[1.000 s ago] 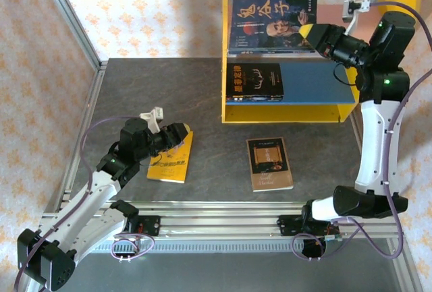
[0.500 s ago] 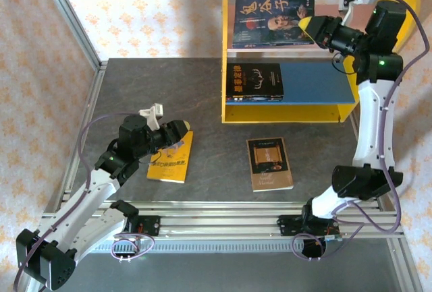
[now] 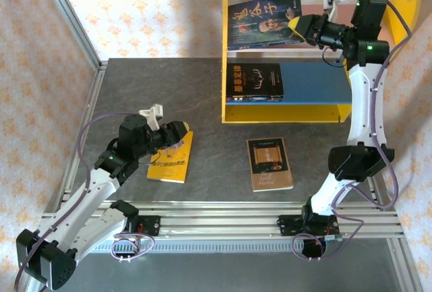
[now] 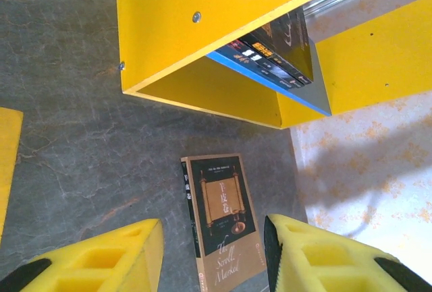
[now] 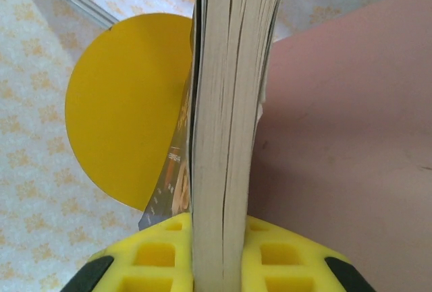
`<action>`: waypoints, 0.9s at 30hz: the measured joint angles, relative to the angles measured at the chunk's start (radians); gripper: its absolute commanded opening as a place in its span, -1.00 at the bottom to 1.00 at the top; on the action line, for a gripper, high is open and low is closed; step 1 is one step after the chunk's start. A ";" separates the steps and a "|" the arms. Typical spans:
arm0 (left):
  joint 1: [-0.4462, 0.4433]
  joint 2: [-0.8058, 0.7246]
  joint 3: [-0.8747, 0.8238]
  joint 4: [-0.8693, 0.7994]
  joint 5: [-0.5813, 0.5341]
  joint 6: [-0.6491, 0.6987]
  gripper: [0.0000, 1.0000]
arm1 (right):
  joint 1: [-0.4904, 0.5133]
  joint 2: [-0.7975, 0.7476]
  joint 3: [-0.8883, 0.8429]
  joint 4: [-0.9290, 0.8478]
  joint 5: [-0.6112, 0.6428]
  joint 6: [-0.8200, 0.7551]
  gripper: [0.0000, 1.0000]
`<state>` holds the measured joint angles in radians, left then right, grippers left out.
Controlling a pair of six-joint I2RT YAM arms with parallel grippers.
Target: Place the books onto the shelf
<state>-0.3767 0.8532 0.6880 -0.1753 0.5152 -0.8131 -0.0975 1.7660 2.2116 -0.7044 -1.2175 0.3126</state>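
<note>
Top view: right gripper [image 3: 302, 26] clamps the dark book [image 3: 263, 19], whose long axis runs left from it, tilted above the shelf [image 3: 225, 69]; left gripper [image 3: 178, 134], half open and empty, hovers over the yellow book [image 3: 170, 160]; left wrist: brown book [image 4: 219, 218] lies ahead; right wrist: the held book stands on edge beside the pink board [image 5: 351, 137].

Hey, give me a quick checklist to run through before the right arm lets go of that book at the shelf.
1. Right tool shut on the dark book: ok.
2. Book over the pink upper board: ok.
3. Book resting on the board: cannot tell.
4. Book level: not ok, it is tilted in the top view.
5. Left tool open, away from the shelf, by the yellow book: ok.
</note>
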 measured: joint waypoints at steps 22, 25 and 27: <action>0.000 -0.005 0.000 -0.005 0.000 0.003 -0.15 | 0.040 0.103 0.230 -0.217 0.228 -0.122 0.54; 0.000 -0.009 0.000 -0.010 0.000 0.004 -0.15 | 0.041 0.105 0.245 -0.232 0.273 -0.142 0.58; 0.000 -0.010 0.000 -0.016 0.000 0.004 -0.15 | 0.041 0.105 0.249 -0.240 0.300 -0.156 0.58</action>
<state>-0.3767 0.8436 0.6880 -0.1913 0.5148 -0.8093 -0.0566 1.8706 2.4611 -0.9440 -0.9173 0.1562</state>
